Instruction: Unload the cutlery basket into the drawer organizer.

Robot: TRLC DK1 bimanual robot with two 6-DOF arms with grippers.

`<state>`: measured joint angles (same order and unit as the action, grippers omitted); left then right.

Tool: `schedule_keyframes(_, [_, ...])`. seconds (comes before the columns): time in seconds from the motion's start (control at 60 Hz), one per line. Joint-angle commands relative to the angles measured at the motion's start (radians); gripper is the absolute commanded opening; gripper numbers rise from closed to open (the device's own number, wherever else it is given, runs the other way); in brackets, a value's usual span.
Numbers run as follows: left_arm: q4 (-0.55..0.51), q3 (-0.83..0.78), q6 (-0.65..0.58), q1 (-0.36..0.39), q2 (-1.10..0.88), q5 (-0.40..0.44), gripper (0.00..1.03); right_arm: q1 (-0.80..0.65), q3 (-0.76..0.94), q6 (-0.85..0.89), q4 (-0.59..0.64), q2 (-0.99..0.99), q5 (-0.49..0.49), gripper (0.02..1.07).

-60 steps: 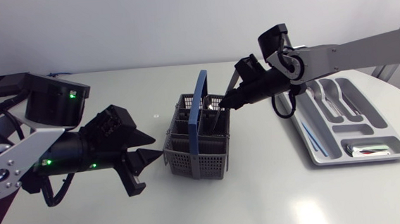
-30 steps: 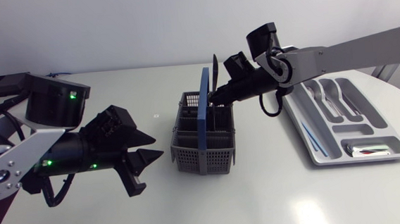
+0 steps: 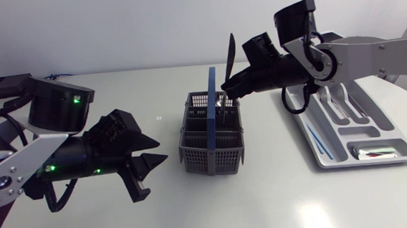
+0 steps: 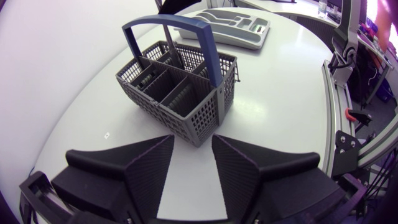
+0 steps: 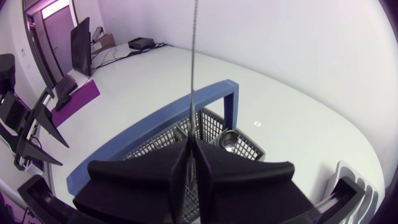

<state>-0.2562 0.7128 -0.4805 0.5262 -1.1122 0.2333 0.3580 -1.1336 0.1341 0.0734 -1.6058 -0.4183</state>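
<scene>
The grey cutlery basket [image 3: 212,141] with a blue handle [image 3: 210,103] stands mid-table. My right gripper [image 3: 232,87] hangs just above its far right corner, shut on a black knife [image 3: 231,54] whose blade points up. In the right wrist view the knife [image 5: 194,62] shows edge-on as a thin line rising from the closed fingertips [image 5: 198,149], over the basket [image 5: 214,127]. A metal piece [image 5: 230,138] lies in one compartment. My left gripper [image 3: 149,164] is open to the basket's left, with the basket [image 4: 180,87] ahead of its fingers [image 4: 149,168].
The grey drawer organizer [image 3: 386,131] lies at the right, holding spoons [image 3: 335,97] in its far compartments and a shiny piece [image 3: 375,152] in the near one. It also appears beyond the basket in the left wrist view as the organizer [image 4: 249,34].
My right gripper has risen out of the basket with the knife, drawing it up and rightward. The basket has shifted slightly right and settled. My left arm has stayed put.
</scene>
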Motion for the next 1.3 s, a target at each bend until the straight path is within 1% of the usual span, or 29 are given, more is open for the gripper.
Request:
schedule_keyframes(0.0, [0.003,-0.027,-0.015,0.014,0.008,-0.009,0.46,-0.007,0.037,-0.018,-0.007,0.066,-0.016,0.13])
schedule_keyframes(0.133, [0.003,-0.026,-0.015,0.020,0.008,-0.015,0.46,-0.034,0.044,-0.024,0.045,0.182,-0.028,0.13])
schedule_keyframes(0.25, [0.003,-0.026,-0.015,0.024,0.008,-0.017,0.46,-0.097,0.026,-0.025,0.132,0.273,-0.028,0.13])
schedule_keyframes(0.35, [0.005,-0.024,-0.013,0.029,0.006,-0.017,0.46,-0.180,-0.003,-0.027,0.221,0.307,-0.007,0.13])
schedule_keyframes(0.483, [0.003,-0.022,-0.013,0.043,0.006,-0.028,0.46,-0.333,-0.041,0.009,0.322,0.307,0.000,0.13])
schedule_keyframes(0.65, [0.003,-0.019,-0.012,0.054,0.006,-0.038,0.46,-0.522,-0.106,0.113,0.421,0.239,0.018,0.13])
schedule_keyframes(0.767, [0.000,-0.013,-0.012,0.063,0.006,-0.045,0.46,-0.634,-0.157,0.194,0.437,0.142,0.096,0.13])
schedule_keyframes(0.783, [-0.002,-0.012,-0.012,0.066,0.006,-0.048,0.46,-0.654,-0.164,0.208,0.436,0.121,0.119,0.13])
schedule_keyframes(0.85, [-0.002,-0.009,-0.012,0.078,0.005,-0.063,0.46,-0.700,-0.187,0.239,0.425,0.058,0.162,0.13])
schedule_keyframes(1.1, [-0.006,-0.003,-0.004,0.109,-0.001,-0.100,0.46,-0.826,-0.316,0.292,0.428,-0.154,0.250,0.13])
schedule_keyframes(1.283, [-0.011,-0.003,-0.004,0.121,-0.001,-0.117,0.46,-0.873,-0.354,0.305,0.427,-0.223,0.263,0.13])
